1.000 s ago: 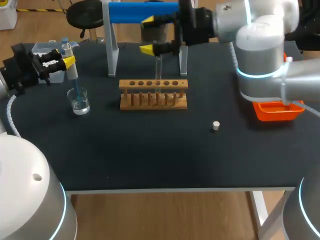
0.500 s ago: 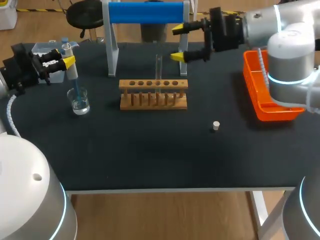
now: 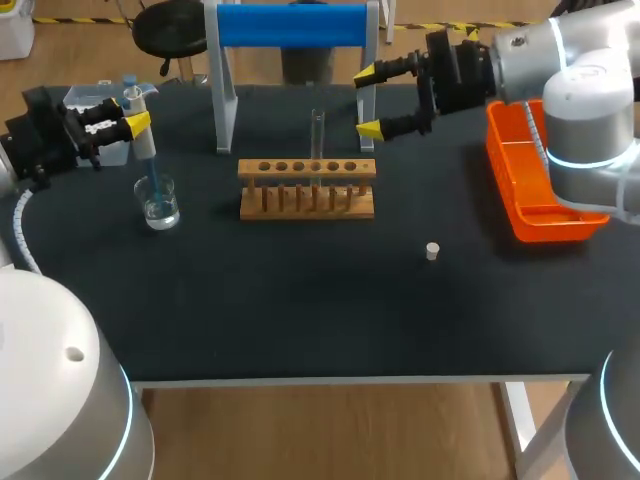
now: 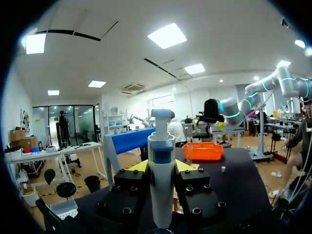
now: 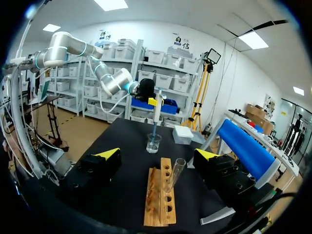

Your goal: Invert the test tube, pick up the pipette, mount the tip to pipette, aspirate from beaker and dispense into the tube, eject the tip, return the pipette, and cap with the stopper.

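Grips the pipette point(image 3: 140, 135) upright in the left end effector point(image 3: 128, 122) at the left side of the surface point(image 3: 300, 300), both yellow fingers point(image 4: 138, 166) clenched on its body from two sides. Dips the blue tip point(image 3: 153, 185) down into the beaker point(image 3: 158, 207), with a little clear liquid inside. Holds the right end effector point(image 3: 367, 101) released and spread wide, grasping nothing and touching nothing, raised behind the right end of the rack point(image 3: 307, 190). Ahead of it in the right wrist view, in line with the gap between the fingers but clear of both: the tube point(image 3: 317, 135), mouth up, standing in one of the rack's holes and leaning slightly. On the bare surface right of the rack, well apart from both end effectors: the small white stopper point(image 3: 432, 251). At the right edge, an orange tray point(image 3: 545, 225).
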{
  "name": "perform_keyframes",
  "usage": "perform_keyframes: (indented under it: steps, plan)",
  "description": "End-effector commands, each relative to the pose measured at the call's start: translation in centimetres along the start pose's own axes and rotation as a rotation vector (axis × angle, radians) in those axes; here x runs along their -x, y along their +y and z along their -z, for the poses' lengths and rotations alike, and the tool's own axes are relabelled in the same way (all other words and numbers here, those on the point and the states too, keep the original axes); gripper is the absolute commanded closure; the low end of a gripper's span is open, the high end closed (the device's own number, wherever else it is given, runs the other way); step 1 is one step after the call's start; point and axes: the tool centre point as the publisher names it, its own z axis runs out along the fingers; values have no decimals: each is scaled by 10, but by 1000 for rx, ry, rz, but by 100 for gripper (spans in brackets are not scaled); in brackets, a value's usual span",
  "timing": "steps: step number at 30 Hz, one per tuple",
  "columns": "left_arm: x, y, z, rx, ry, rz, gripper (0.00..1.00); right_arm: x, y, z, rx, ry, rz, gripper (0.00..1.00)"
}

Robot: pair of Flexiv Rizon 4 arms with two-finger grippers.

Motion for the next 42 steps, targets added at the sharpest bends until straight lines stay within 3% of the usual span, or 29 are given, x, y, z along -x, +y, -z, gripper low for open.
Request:
perform_keyframes:
  steps: [1, 22, 42]
  plan:
    - [0, -1, 0, 2, 0, 1, 100, 4, -12, -2, 4, 7, 1, 0]
    - [0, -1, 0, 2, 0, 1, 100, 16, -52, -29, -8, 62, -46, 0]
    - [0, -1, 0, 2, 0, 1, 100, 26, -69, -49, -26, 77, -116, 0]
